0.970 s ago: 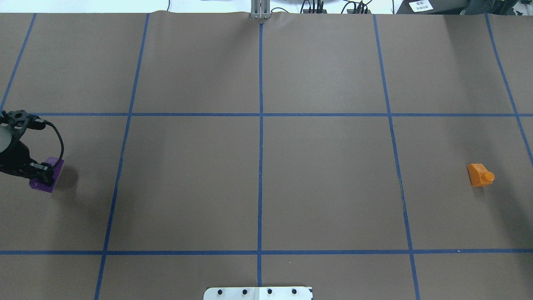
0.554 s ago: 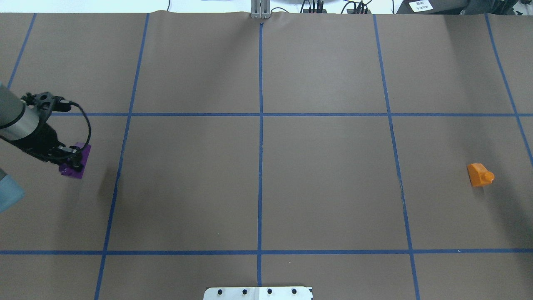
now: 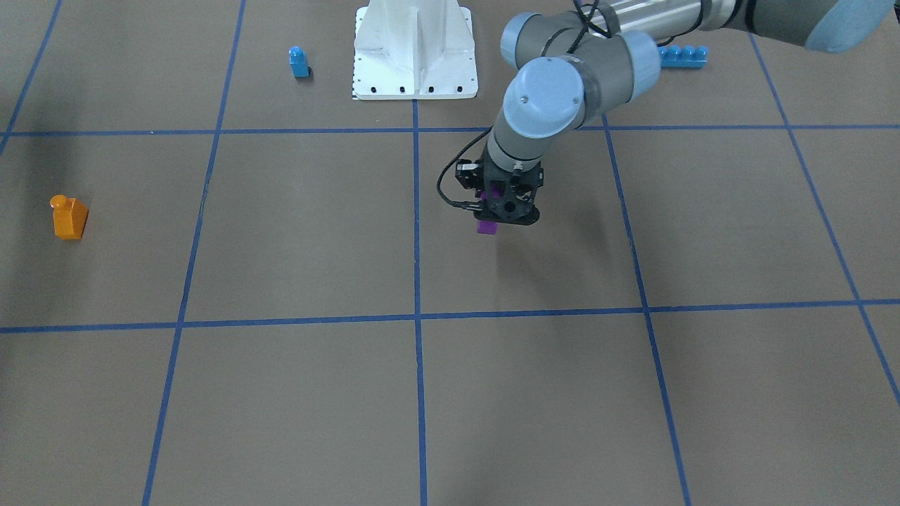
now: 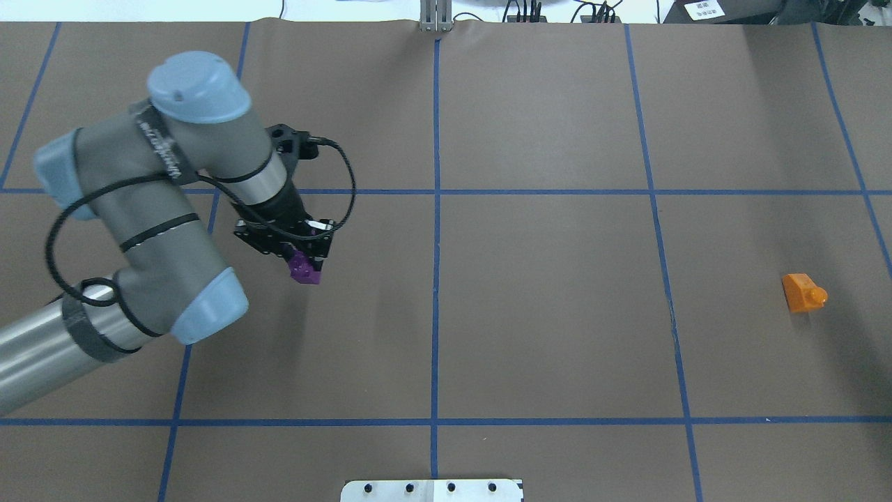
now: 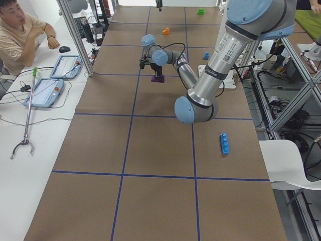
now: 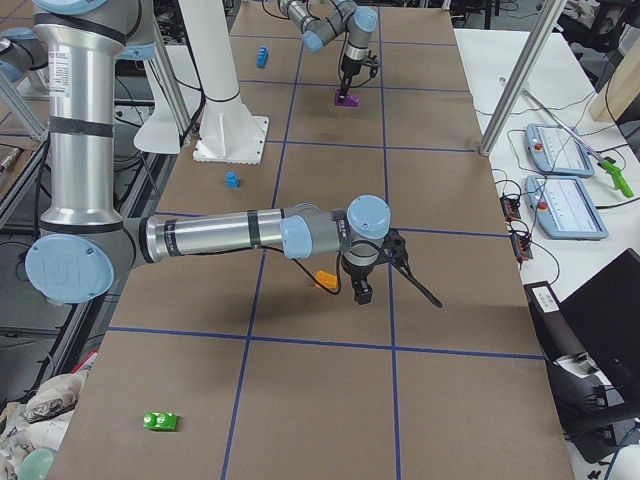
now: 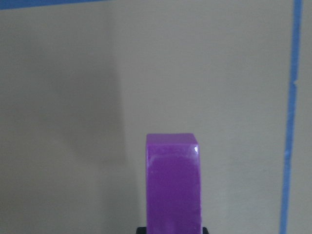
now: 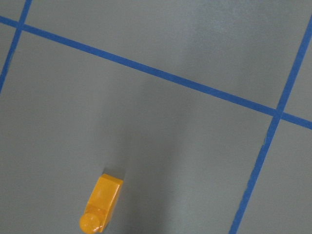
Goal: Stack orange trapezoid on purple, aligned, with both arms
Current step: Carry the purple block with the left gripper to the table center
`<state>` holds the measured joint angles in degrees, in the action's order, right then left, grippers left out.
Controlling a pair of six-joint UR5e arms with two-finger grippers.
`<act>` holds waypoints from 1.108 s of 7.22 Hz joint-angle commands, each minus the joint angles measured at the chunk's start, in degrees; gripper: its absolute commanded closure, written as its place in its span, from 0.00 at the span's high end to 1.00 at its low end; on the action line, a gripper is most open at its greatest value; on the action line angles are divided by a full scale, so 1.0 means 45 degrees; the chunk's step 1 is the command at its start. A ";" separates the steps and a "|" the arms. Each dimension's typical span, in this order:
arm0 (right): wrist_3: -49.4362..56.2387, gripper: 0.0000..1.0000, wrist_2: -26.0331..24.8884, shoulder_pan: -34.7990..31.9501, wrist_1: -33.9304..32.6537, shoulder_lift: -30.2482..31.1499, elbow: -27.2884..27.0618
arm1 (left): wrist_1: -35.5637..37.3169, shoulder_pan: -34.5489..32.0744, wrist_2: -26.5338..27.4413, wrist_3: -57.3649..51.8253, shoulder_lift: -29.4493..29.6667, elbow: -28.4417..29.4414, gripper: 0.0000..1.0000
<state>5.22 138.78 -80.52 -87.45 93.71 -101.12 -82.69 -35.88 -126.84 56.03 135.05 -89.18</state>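
My left gripper (image 4: 307,261) is shut on the purple brick (image 4: 304,269) and holds it above the table, left of the centre line. The brick also shows in the front view (image 3: 486,226) and fills the lower middle of the left wrist view (image 7: 173,187). The orange trapezoid (image 4: 803,292) rests alone on the table at the far right, and also shows in the front view (image 3: 69,217). My right gripper (image 6: 362,292) shows in the exterior right view and at the top edge of the left view, above and just beside the orange trapezoid (image 6: 324,279). I cannot tell whether it is open or shut. The right wrist view shows the trapezoid (image 8: 101,204) below.
A small blue single-stud brick (image 3: 299,62) and a long blue four-stud brick (image 3: 680,55) lie near the white pedestal (image 3: 415,49). A green brick (image 6: 160,421) lies at the table's near right end. An operator (image 5: 20,35) sits beside the table.
My left arm has swung right from the table's left edge toward the middle, carrying the purple brick off the table. The orange trapezoid has not moved.
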 commanded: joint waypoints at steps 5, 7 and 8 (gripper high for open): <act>-0.0008 1.00 0.0528 0.0100 0.0078 -0.0025 0.0011 | -0.2600 0.1039 0.1017 0.1472 0.2115 0.4071 0.00; -0.0008 1.00 0.0527 0.0101 0.0097 -0.0025 0.0011 | -0.2581 0.1020 0.1019 0.1690 0.2449 0.4309 0.00; -0.0008 1.00 0.0508 0.0101 0.0097 -0.0025 0.0011 | -0.2581 0.1040 0.1019 0.1671 0.2450 0.4464 0.00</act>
<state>5.18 141.13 -80.07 -87.02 93.61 -101.07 -94.30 -31.29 -122.33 63.41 145.84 -69.86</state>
